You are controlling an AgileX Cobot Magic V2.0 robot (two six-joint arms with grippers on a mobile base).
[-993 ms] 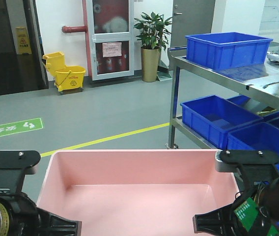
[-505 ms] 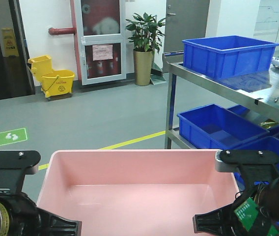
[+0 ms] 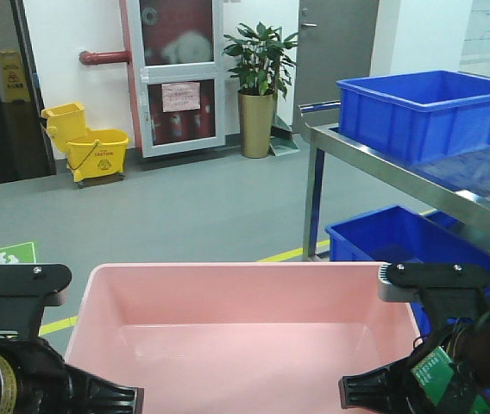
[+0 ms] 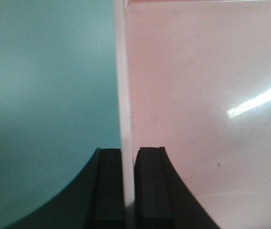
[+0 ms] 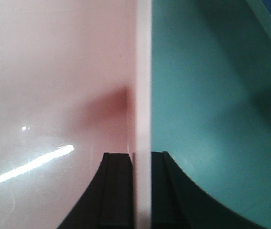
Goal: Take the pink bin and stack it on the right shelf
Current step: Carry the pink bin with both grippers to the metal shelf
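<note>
Front-facing, pink bin [image 3: 245,345] held, right shelf [image 3: 309,207] beyond

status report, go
Grippers: left gripper and right gripper shut on pink bin walls. Bin empty, carried. Ahead right, right shelf; blue crate on top.

Yellow mop bucket [image 3: 97,148] on the floor [image 3: 193,207]; potted plant [image 3: 260,60] beside grey door [image 3: 340,43].

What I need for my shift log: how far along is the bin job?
Done: the pink bin is grabbed, left pincer and right pincer shut on its opposite walls. In hand: it is held above the floor, short of the right shelf. Left: setting it on that shelf.
</note>
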